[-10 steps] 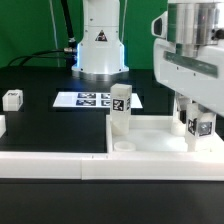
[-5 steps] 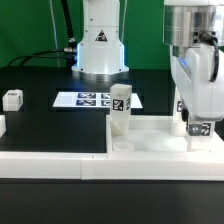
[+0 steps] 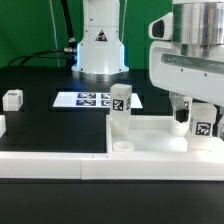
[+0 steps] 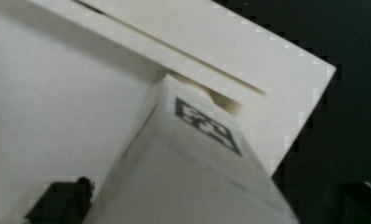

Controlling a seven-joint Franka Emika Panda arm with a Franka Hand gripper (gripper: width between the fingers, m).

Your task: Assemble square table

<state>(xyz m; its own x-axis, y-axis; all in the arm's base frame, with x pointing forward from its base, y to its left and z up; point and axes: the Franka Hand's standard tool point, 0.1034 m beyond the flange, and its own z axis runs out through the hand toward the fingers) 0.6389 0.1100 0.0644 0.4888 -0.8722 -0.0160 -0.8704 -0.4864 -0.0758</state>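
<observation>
Past halfway, we judge. Square tabletop (image 3: pixel 150 151) sits on the bench (image 3: pixel 50 128), tray side up. Upright leg (image 3: pixel 121 110) stands at the tabletop's back corner on the exterior view's left. Second leg (image 3: pixel 203 127) stands at the tabletop's right side, directly under the end effector (image 3: pixel 198 114). End effector spread, straddling that second leg. Wrist view shows one dark pad (image 4: pixel 59 200) clear of the leg's flank, so we read nothing as pinched. Empty socket (image 3: pixel 123 147) at the tabletop's front corner, exterior view's left. Loose leg (image 3: pixel 12 98) lies on the bench, well off the tabletop toward the exterior view's left. The fourth leg stands at the tabletop's back corner on the exterior view's right. Left to do: that loose leg. Hard to tell: whether any standing leg is fully seated. Tabletop's right edge is cut off, the other pad isn't clearly visible, and the second leg's socket is hidden.
</observation>
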